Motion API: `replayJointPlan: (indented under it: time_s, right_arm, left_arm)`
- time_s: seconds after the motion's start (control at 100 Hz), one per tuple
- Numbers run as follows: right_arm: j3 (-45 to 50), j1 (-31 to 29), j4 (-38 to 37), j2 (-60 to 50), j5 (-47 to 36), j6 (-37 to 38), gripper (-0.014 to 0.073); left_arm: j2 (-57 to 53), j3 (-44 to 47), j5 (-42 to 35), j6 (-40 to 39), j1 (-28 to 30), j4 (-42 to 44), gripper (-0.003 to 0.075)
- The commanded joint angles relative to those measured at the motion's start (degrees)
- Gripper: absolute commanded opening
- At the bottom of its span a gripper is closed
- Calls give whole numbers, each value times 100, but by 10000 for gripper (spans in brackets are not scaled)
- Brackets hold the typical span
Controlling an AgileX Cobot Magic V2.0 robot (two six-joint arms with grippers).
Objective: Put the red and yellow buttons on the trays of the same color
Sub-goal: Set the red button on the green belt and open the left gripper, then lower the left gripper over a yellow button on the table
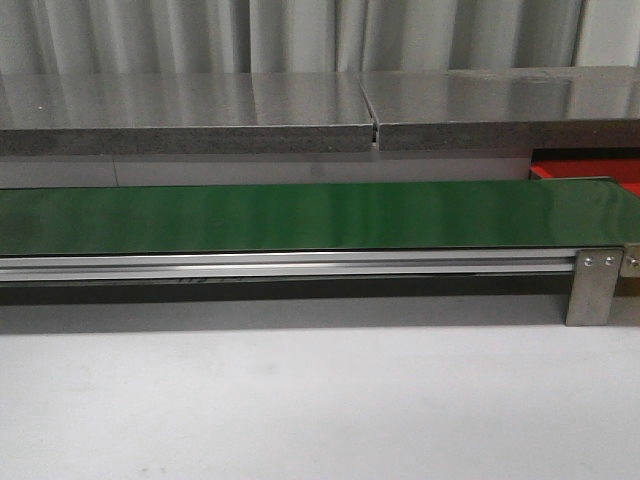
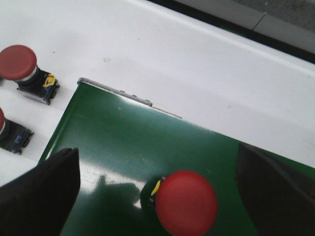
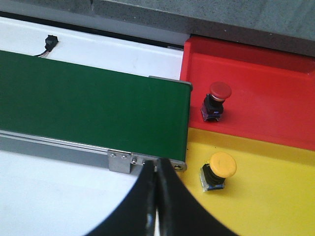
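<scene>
Hovering left claw [image 2: 157, 196], fingers apart, over red button [image 2: 186, 201] on belt [image 2: 113, 142], lower frame. Light, rigid, slick dome: grip the dark body. Right claw [image 3: 156, 196] closed, empty.

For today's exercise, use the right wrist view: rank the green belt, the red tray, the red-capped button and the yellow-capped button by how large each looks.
1. Long green belt, though it runs out of view.
2. Flat bright red tray, also cut off.
3. Red-capped push button and yellow-capped push button: too alike to rank; the yellow one looks slightly bigger, but may just be nearer the camera.
</scene>
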Motion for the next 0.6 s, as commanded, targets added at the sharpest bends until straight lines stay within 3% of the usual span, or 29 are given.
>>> replayJointPlan:
  time_s: [0.0, 0.23, 0.59]
  right_arm:
    - [-152, 10, 18, -20, -385, -39, -68]
    - [-152, 10, 18, -20, -385, -39, -68]
    - [-152, 10, 18, -20, -385, -39, -68]
  left_arm:
    - [-281, -294, -251, 103, -26, -172, 627]
    - [-281, -331, -131, 103, 285, -133, 620]
    - [-281, -259, 178, 103, 1592, 181, 620]
